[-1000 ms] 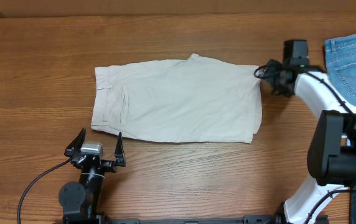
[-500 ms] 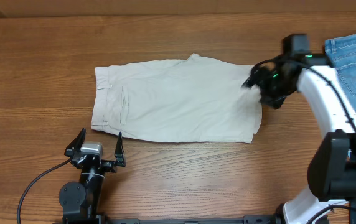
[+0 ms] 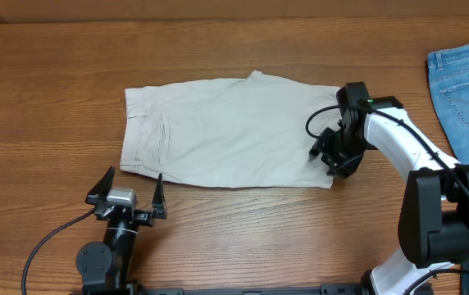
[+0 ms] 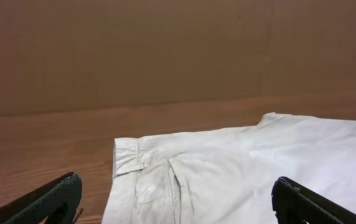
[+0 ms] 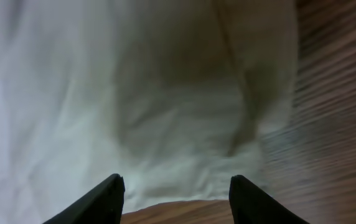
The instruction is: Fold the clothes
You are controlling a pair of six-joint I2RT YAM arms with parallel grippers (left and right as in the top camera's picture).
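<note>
The clothes are a pair of light beige shorts [image 3: 234, 131] lying flat on the wooden table [image 3: 54, 98], waistband to the left. My right gripper [image 3: 331, 153] hangs low over their lower right corner. In the right wrist view the cloth [image 5: 134, 93] fills most of the frame, its hem lies just ahead of the gripper [image 5: 175, 186], and the two dark fingers stand apart with nothing between them. My left gripper [image 3: 133, 177] rests near the front edge, wide open and empty, short of the waistband corner. The left wrist view shows the waistband and pocket [image 4: 165, 180] between its spread fingertips [image 4: 66, 190].
A piece of blue denim [image 3: 468, 82] lies at the far right edge of the table, beyond the right arm [image 3: 398, 139]. A brown cardboard wall [image 4: 178, 50] stands behind the table. A cable runs from the left arm's base [image 3: 103, 262] across the front left.
The right arm has swung from the shorts' upper right corner down to their lower right corner, and its jaws have narrowed. The left arm has not moved.
</note>
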